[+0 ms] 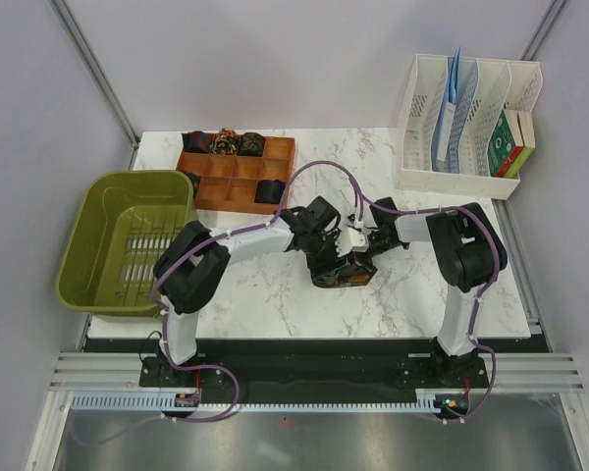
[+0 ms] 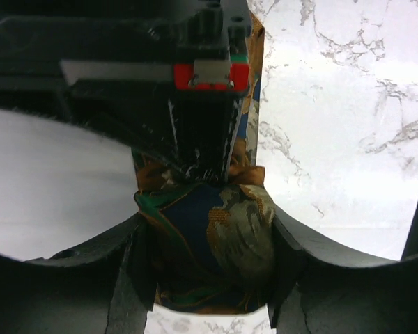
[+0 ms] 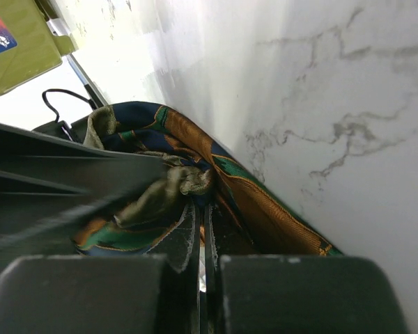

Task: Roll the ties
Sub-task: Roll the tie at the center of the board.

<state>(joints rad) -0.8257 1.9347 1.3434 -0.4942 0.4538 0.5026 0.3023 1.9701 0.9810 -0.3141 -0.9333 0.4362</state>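
Item under handling: one rolled necktie of orange, green and navy patterned fabric [image 2: 216, 236], lying on the white marble tabletop [image 1: 265, 294] at mid-frame in the top view, where both arms meet.

Left gripper [image 2: 210, 268]: in its wrist view the roll fills the gap at lower centre. The fingers [image 2: 129, 278] stand partly open, one on each side of the roll, and both inner faces appear to lie against the fabric. It cannot be told whether they actually press it.

Right gripper [image 3: 200, 233]: its fingers are closed hard together, with a fold of the same tie pinched at their tips. In the left wrist view it enters from the top of the frame and bites into the upper edge of the roll. A loose length of the tie trails away behind it (towards the upper centre of that view).

Containers, top view:
- Brown wooden compartment tray [image 1: 234, 175], upper left of centre. It holds dark rolled ties [image 1: 251, 144]: three along its back row and one in a front right compartment.
- Olive-green plastic basin [image 1: 83, 235], left edge, with its slotted floor in plain view.
- White plastic file rack [image 1: 471, 108], upper right. It holds blue sheets [image 1: 454, 83] and a green-and-red box [image 1: 510, 142].
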